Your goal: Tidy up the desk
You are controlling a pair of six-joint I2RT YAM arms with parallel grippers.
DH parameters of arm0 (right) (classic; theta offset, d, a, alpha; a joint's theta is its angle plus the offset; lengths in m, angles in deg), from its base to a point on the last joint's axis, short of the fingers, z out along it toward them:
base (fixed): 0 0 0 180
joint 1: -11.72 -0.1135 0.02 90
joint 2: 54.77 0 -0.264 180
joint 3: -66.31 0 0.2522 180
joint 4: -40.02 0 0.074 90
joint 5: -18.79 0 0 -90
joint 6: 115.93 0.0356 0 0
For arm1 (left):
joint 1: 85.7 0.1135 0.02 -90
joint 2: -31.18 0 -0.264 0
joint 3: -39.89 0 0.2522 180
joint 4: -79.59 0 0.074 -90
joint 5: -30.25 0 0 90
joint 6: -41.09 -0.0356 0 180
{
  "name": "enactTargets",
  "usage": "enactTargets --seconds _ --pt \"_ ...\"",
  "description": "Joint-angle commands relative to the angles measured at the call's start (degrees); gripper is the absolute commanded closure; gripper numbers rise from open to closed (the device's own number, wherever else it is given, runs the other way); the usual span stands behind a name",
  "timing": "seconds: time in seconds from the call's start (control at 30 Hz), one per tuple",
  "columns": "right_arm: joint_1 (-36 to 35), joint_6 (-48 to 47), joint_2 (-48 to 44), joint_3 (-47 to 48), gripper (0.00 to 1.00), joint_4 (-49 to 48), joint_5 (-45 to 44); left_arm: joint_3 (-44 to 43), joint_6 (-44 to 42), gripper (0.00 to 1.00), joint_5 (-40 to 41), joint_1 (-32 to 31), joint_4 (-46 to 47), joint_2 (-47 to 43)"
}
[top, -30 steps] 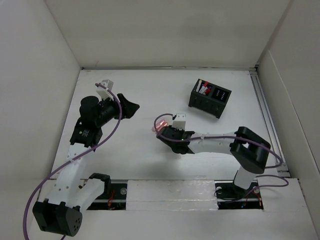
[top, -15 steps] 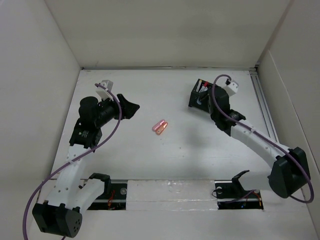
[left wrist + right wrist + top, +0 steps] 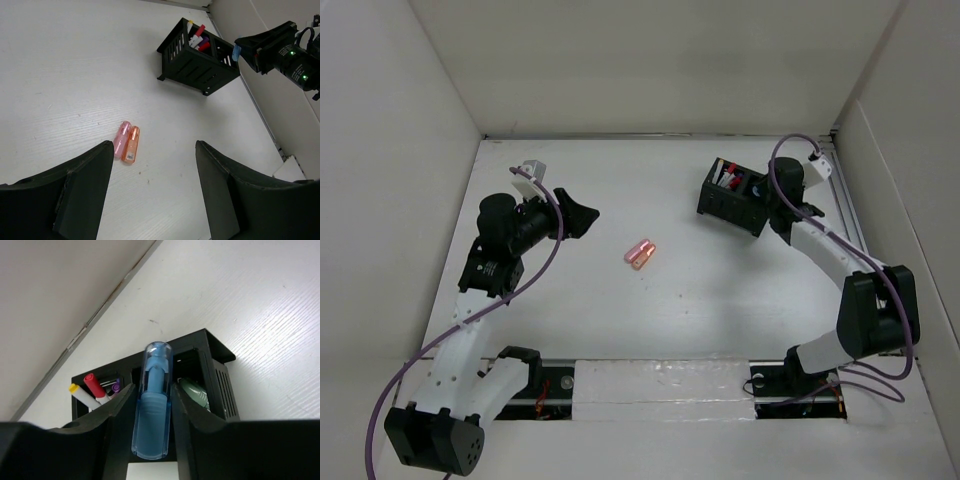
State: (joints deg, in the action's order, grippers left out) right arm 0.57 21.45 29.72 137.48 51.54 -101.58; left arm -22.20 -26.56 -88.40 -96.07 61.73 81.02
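Worktop [image 3: 700,310]: white, matte, filling the middle of the top view, with white walls [image 3: 650,70] on three sides and metal rails along the top and right edges.

Black organizer box [image 3: 725,205]: stands upright in the upper right of the top view, near the right wall. It has two compartments. In the right wrist view, the left compartment holds a red-capped marker [image 3: 92,383] and a yellow-tipped one [image 3: 76,391], and the right compartment holds a green item [image 3: 195,390].

Right pincer [image 3: 151,410]: clamped on a blue marker [image 3: 154,390], with one finger on each side of the barrel. The marker's clear cap points at the box and lines up with the partition between the compartments. Whether it touches the box cannot be told.

Left pincer [image 3: 152,147]: fingers well apart, nothing between them, held above bare worktop in the left half of the top view.

Pink highlighter [image 3: 121,140] and orange highlighter [image 3: 132,145]: lying flat, side by side and touching, near the centre of the worktop. They are well apart from the box and from both pincers.
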Motion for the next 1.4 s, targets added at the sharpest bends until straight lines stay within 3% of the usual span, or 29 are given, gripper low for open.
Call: enactTargets --seconds 0.0,0.13,0.3,0.33,0.43,0.47,0.57,0.63,0.67,0.73,0.77,0.87,1.1,1.37 --pt "2.0 -0.4 0.1 2.6 0.58 -3.7 1.8 -1.0 -0.3 0.38 -0.8 0.3 2.4 -0.2" --pt "2.0 -1.1 0.3 4.0 0.41 -2.4 3.6 -1.0 -0.3 0.38 -1.1 0.3 2.4 0.4" --pt "-2.8 -1.9 -4.1 1.7 0.36 -4.3 5.1 -1.1 -0.3 0.38 -1.2 0.3 2.4 0.7" --pt "-4.7 -2.1 -4.9 1.0 0.39 -5.0 6.6 -1.1 -0.3 0.38 -1.0 0.3 2.5 0.7" --pt "-15.1 -3.8 -6.4 -3.5 0.71 -9.9 9.4 -1.4 -0.4 0.38 -0.6 0.3 2.3 1.1" --pt "-20.6 -5.6 -5.5 -5.0 0.95 -10.4 9.4 -1.1 -0.5 0.38 -0.9 0.3 2.2 1.0" --pt "-28.1 -6.4 -2.7 -4.5 0.98 -5.9 6.0 -1.0 -0.3 0.38 -0.7 0.3 2.4 1.0" --pt "-34.3 -6.2 0.0 -3.3 0.94 -3.0 3.0 -1.3 -0.3 0.38 -0.9 0.3 2.3 1.3" --pt "-36.0 -6.3 1.0 -3.0 0.78 -1.1 2.3 -1.0 -0.1 0.38 -1.3 0.3 2.7 1.2" --pt "-38.8 -6.0 2.8 -1.4 0.59 1.0 0.0 -1.0 0.2 0.38 -1.6 0.3 3.0 1.2" --pt "-41.0 -5.2 4.7 -0.7 0.43 2.1 -0.8 -1.1 0.2 0.38 -1.4 0.3 3.0 1.5" --pt "-44.3 -4.8 8.8 1.6 0.29 5.4 -1.4 -1.1 0.2 0.38 -2.2 0.3 3.1 1.2" --pt "-49.3 -5.2 18.0 8.2 0.23 12.5 -5.2 -0.6 0.2 0.38 -1.2 0.3 3.1 0.5" --pt "-49.3 -5.8 24.5 12.8 0.23 15.1 -7.2 -0.9 0.2 0.38 -1.0 0.3 3.0 1.0"
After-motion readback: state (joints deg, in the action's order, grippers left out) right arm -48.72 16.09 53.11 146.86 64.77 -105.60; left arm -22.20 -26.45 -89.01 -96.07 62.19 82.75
